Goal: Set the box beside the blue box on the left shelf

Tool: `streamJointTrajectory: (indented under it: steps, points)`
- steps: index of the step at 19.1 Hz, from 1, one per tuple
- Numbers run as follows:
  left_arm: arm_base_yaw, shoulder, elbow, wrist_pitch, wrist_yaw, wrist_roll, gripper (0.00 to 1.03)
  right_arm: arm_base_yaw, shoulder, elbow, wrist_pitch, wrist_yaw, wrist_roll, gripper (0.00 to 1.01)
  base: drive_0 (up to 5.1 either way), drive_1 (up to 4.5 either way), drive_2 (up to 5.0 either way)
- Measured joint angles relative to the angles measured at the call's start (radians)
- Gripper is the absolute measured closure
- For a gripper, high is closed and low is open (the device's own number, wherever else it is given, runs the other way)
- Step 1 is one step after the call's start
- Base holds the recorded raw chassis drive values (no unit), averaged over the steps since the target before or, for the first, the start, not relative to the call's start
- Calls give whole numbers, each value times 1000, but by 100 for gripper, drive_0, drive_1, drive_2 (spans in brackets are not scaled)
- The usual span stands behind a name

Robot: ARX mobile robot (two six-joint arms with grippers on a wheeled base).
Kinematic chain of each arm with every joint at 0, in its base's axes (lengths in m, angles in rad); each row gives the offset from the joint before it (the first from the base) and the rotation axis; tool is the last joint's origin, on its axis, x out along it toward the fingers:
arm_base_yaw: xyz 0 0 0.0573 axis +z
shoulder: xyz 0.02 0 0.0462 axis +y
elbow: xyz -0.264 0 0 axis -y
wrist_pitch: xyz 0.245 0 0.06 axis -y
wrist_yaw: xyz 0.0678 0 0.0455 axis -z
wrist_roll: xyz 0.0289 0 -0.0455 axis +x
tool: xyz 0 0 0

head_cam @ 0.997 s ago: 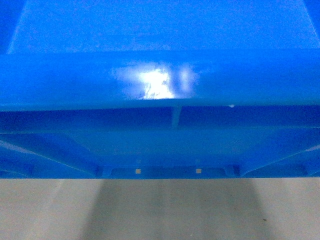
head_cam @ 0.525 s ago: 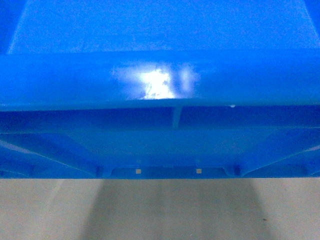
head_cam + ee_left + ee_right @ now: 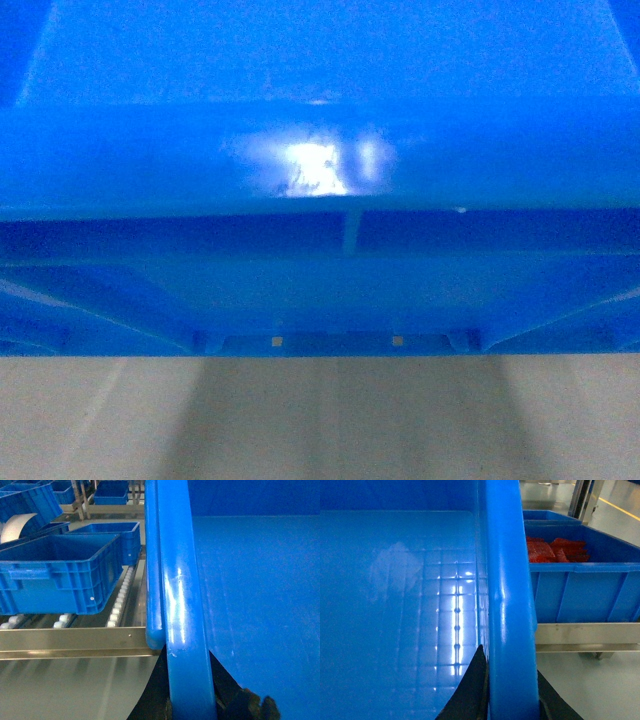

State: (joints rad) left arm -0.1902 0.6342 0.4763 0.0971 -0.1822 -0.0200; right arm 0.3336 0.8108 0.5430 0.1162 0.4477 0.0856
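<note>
The box (image 3: 320, 150) is filling nearly the whole head view, held up over the grey floor (image 3: 320, 430), its far end cut off. Left gripper (image 3: 192, 700) & right gripper (image 3: 512, 695) are each clamping a side rim, fingers mostly hidden. Left shelf (image 3: 120, 597) w/ another blue crate (image 3: 55, 572) is sitting just beside it. Crate w/ red parts (image 3: 555, 550) on the right.

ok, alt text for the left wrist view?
The left gripper clamps the thick rim of a large blue box. Left of it, a ribbed blue crate sits on the roller shelf.
</note>
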Motion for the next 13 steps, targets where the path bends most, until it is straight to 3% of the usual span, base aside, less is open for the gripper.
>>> streamJointTrajectory:
  steps: [13]
  points:
    - [0,1,0,0,0,0,96,0,0,0,-2,0,0,92,0,0,0]
